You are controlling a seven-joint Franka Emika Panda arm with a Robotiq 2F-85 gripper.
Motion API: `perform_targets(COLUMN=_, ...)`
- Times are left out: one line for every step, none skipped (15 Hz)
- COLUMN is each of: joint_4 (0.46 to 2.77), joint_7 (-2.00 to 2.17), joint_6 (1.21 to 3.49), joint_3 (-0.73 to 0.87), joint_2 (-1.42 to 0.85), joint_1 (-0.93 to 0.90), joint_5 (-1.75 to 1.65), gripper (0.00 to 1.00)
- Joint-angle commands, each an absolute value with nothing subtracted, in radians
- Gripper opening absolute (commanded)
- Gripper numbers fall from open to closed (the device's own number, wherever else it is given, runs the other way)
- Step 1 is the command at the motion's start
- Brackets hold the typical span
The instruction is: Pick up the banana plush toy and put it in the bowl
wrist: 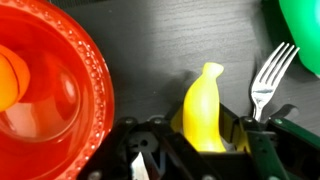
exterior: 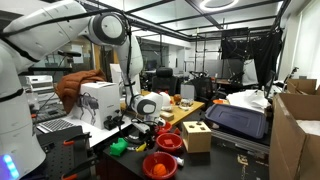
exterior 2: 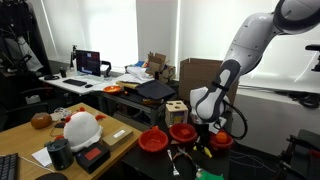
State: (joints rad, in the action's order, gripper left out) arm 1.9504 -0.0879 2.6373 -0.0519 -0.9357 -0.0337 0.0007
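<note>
**A:** How do the fingers stand?

**B:** In the wrist view the fingers (wrist: pixel 252 140) come in from the lower edge, one on each side of the banana plush toy (wrist: pixel 205 105). They are clamped on its lower half.

**A:** And where is the toy itself?

**B:** It stands lengthwise between them, yellow and slightly curved, with its narrow tip pointing away from the wrist. Dark bench (wrist: pixel 150 40) shows all round the tip. I cannot tell whether the toy rests on the bench or hangs just above it.

**A:** What lies nearest to it?

**B:** A metal fork (wrist: pixel 268 75) lies just beside it, tines pointing the same way as the tip, and its handle runs under one finger. On the opposite side sits the red bowl (wrist: pixel 98 70), near the toy but apart from it, with a strip of bench between. The toy is outside the bowl, and something orange (wrist: pixel 10 78) lies inside the bowl.

**A:** Anything further out?

**B:** A bright green shape (wrist: pixel 300 30) fills the far corner past the fork. In both exterior views the arm (exterior: pixel 105 30) (exterior 2: pixel 245 50) bends down low over the bench edge, close to a wooden box (exterior: pixel 196 135) (exterior 2: pixel 176 108). The toy is small but visible there.
</note>
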Motion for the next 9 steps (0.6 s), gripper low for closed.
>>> perform_targets(joint_4=2.034, joint_7=-0.184, joint_6=2.647, joint_3=-0.086, joint_2=-0.854, joint_1=-0.008, joint_5=-0.046, gripper=0.08)
perform_targets(joint_4=2.042, joint_7=-0.206, joint_6=2.648, joint_3=-0.095, joint_2=-0.842, joint_1=0.0, joint_5=-0.054, gripper=0.08)
perform_targets(joint_4=2.05, joint_7=-0.233, joint_6=2.652, joint_3=-0.105, joint_2=-0.831, joint_1=0.012, joint_5=-0.061, gripper=0.08)
perform_targets(joint_4=2.054, joint_7=-0.265, joint_6=2.65, joint_3=-0.119, joint_2=-0.82, joint_1=0.03, joint_5=-0.061, gripper=0.08)
perform_targets(joint_4=2.057, joint_7=-0.293, joint_6=2.651, joint_3=-0.13, joint_2=-0.811, joint_1=0.042, joint_5=-0.061, gripper=0.08)
perform_targets(joint_4=2.053, joint_7=-0.314, joint_6=2.641, joint_3=-0.137, joint_2=-0.802, joint_1=0.045, joint_5=-0.065, gripper=0.08)
perform_targets(joint_4=2.054, joint_7=-0.343, joint_6=2.635, joint_3=-0.148, joint_2=-0.791, joint_1=0.057, joint_5=-0.068, gripper=0.08)
perform_targets(joint_4=2.05, joint_7=-0.367, joint_6=2.627, joint_3=-0.16, joint_2=-0.783, joint_1=0.066, joint_5=-0.073, gripper=0.08)
perform_targets(joint_4=2.037, joint_7=-0.405, joint_6=2.623, joint_3=-0.183, joint_2=-0.781, joint_1=0.085, joint_5=-0.071, gripper=0.08)
